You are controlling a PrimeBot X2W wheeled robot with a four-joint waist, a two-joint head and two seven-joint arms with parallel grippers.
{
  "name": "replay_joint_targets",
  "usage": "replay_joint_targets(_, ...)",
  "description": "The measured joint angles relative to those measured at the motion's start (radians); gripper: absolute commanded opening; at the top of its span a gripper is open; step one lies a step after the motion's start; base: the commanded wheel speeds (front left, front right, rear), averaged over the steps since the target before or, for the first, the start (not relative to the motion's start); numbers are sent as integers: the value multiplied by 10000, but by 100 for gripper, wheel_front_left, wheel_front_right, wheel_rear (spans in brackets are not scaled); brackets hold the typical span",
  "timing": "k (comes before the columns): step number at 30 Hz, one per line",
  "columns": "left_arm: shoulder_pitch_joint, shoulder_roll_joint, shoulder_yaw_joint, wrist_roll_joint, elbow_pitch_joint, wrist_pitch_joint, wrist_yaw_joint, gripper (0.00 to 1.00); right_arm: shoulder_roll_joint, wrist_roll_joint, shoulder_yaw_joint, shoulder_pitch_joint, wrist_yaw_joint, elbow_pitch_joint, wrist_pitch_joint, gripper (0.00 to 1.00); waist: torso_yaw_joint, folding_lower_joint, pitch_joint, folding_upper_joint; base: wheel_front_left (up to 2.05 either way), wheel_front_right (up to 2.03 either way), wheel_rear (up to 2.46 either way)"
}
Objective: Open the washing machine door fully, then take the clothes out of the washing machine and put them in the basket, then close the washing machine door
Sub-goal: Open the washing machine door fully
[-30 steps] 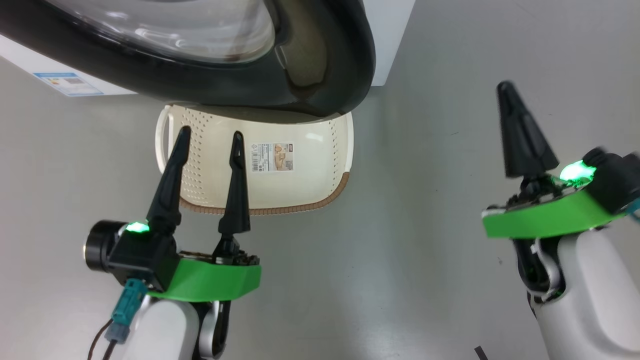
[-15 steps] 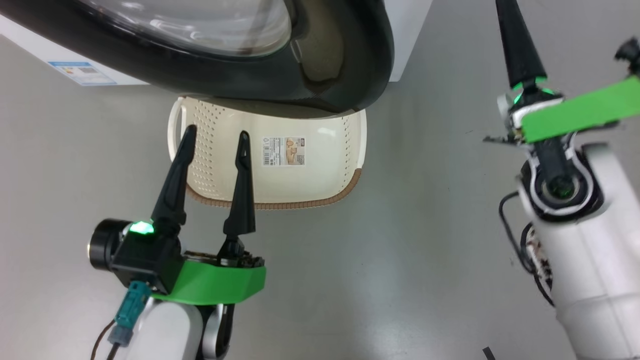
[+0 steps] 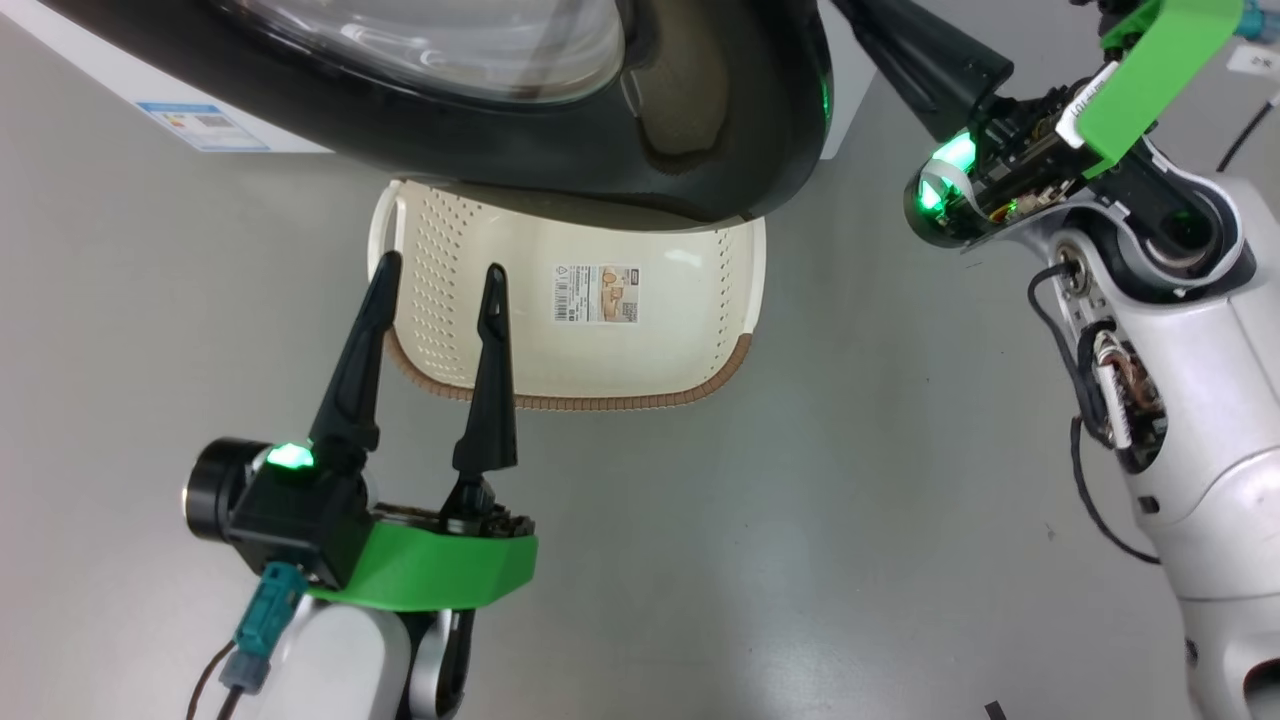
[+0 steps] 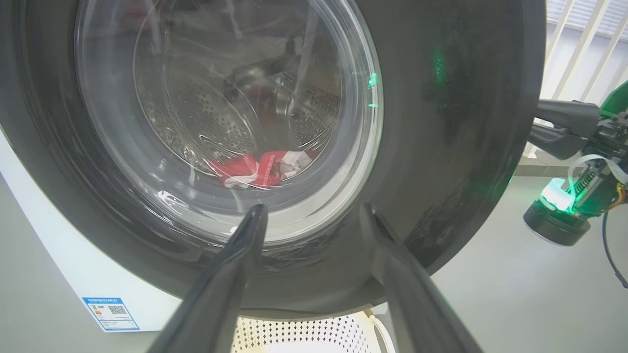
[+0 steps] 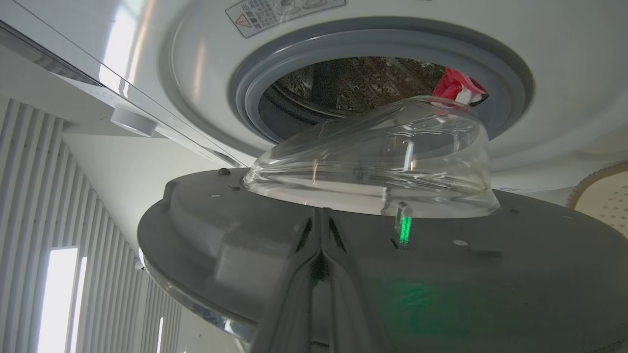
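Note:
The washing machine door (image 3: 560, 150), black-rimmed with a glass bowl, stands partly open above the basket (image 3: 640, 350). In the right wrist view the door's grey inner face (image 5: 441, 294) and bowl (image 5: 373, 157) lie before the washing machine (image 5: 206, 73) opening. The red clothes (image 5: 458, 88) lie in the drum and show through the glass (image 4: 260, 169). My right gripper (image 3: 880, 30) is shut and empty, reaching behind the door's right edge; its fingertips (image 5: 321, 230) lie close along the inner face. My left gripper (image 3: 440, 268) hangs open and empty over the basket's near left side, facing the door's front (image 4: 314, 211).
The cream basket is empty, sticker on its bottom, tucked half under the door on grey floor (image 3: 800, 500). The machine's white front carries a blue label (image 4: 110, 314). My right forearm (image 3: 1190, 420) stands at the right. Pale slatted walls show in the wrist views.
My right arm has risen and swung left, its shut fingers now pointing behind the door's right edge. The head camera has shifted a little. The left gripper holds still, open.

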Motion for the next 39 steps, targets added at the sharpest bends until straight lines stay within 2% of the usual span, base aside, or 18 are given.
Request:
replay_joint_targets(6,-3,-2,-6,-19,61,0,-4,100,-387,669,558,-625,0,621,802,0,109,0,29,0,0,0,0)
replay_joint_targets(19,-15,-4,-40,-105,320,0,-2,100,-679,938,1340,-779,0,575,1037,0,285,0,-183,0,0,0,0)
replay_joint_targets(29,678,-4,322,-71,493,0,-42,100,-562,763,1958,247,0,194,1229,0,329,0,-1131,0,0,0,0)
replay_joint_targets(39,1314,-2,493,-71,495,0,-48,100,-464,539,2025,1087,-31,84,1239,0,610,0,-2016,0,0,0,0)
